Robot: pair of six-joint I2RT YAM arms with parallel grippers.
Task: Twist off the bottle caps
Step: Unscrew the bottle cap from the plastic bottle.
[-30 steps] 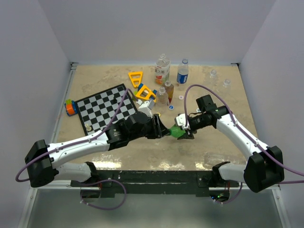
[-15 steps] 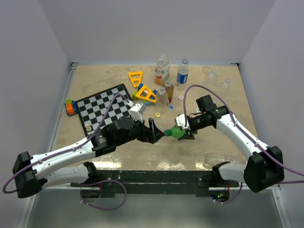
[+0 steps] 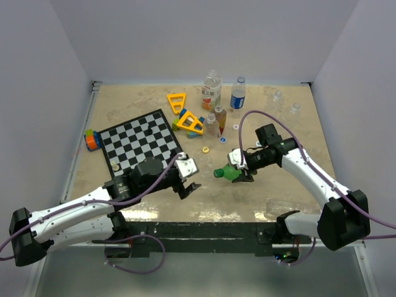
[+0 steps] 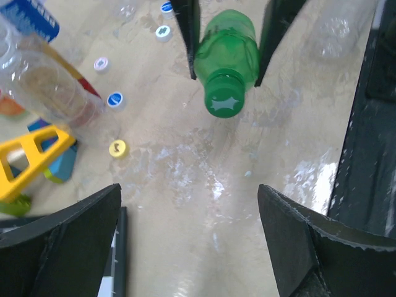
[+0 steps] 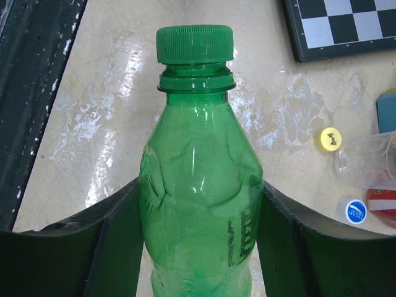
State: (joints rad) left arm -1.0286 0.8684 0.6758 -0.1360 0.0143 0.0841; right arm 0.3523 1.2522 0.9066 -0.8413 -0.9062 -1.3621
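The right claw grips the green bottle, green cap on.

A black and white checkerboard lies flat on the tan bench, left of the middle. At its left corner sits a little pile of colored blocks. Above and right of the board lie two yellow triangle toys, the lower one by a blue piece.
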